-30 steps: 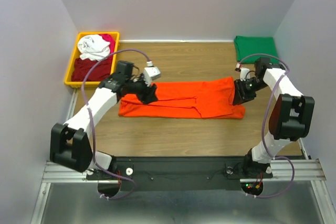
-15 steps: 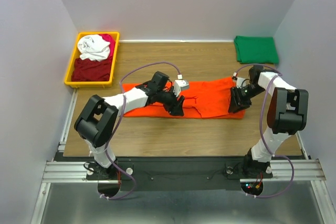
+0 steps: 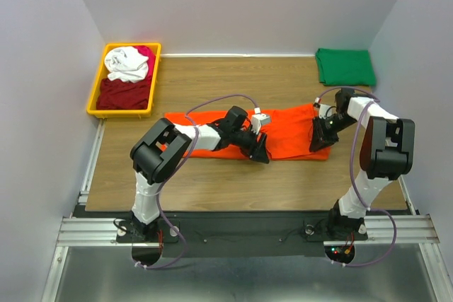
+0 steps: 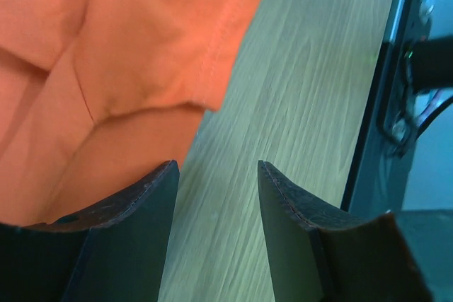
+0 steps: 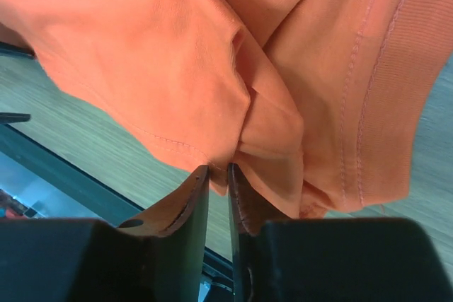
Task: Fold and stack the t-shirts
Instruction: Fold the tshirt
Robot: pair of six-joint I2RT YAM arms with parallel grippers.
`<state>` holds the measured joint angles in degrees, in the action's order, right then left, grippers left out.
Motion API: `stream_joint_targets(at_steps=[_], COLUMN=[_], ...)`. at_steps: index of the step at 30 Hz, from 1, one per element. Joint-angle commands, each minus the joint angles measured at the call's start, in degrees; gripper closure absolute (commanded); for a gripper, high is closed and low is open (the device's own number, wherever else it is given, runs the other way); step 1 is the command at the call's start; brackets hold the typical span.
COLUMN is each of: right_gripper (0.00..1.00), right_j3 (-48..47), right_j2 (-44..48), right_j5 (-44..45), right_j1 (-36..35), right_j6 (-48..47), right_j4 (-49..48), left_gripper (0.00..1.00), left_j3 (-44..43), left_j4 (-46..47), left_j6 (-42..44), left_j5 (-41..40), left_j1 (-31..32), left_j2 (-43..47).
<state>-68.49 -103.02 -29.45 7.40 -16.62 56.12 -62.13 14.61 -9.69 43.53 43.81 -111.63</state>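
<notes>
The orange t-shirt (image 3: 290, 132) lies spread in a long band across the middle of the table (image 3: 212, 182), its right end bunched into folds. The folded green t-shirt (image 3: 345, 66) sits at the upper right, and the other shirts are heaped in the yellow bin (image 3: 94, 86) at the upper left.

We see the main risk at that bunched end. The right gripper (image 5: 218, 169) has its jaws nearly together, with only the edge of one fold caught at the very tips. So thin a bite could slip out on a pull, or lift one layer and leave the rest, skewing the fold.

The left gripper (image 4: 216, 167) stands released at the shirt's near hem. One finger is over the cloth and bare wood shows between the jaws. Closing there could pinch nothing, or only graze the hem.

The left arm reaches low and far across the shirt towards the centre. The right arm is bent back tightly, its wrist tipped down at the right end.
</notes>
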Motion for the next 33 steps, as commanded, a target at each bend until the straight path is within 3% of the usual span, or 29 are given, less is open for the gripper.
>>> stream_joint_targets(at_steps=[1, 15, 18, 27, 33], right_gripper=[0.79, 0.86, 0.88, 0.94, 0.97], right_j3=[-0.15, 0.64, 0.37, -4.71, -9.9], right_j2=[-0.25, 0.72, 1.33, 1.6, -1.91], right_j5=[-1.92, -2.54, -2.89, -5.79, -7.28], right_j1=[-0.46, -0.46, -0.46, -0.46, -0.46], right_j6=[0.8, 0.71, 1.06, 2.99, 4.49], right_j4=[-1.1, -1.01, -0.84, -0.31, -0.4], left_gripper=[0.41, 0.5, 0.58, 1.0, 1.0], left_j3=[-3.44, -6.42, -6.69, -6.78, -7.3], left_j4=[8.94, 10.88, 11.4, 11.84, 12.9], left_j6=[-9.28, -14.65, -14.65, -14.83, -15.35], left_j5=[2.35, 4.02, 3.93, 3.76, 5.33], left_j1=[1.1, 2.42, 2.42, 0.23, -2.76], left_j2=[-1.29, -7.02, -6.67, -3.24, -3.24])
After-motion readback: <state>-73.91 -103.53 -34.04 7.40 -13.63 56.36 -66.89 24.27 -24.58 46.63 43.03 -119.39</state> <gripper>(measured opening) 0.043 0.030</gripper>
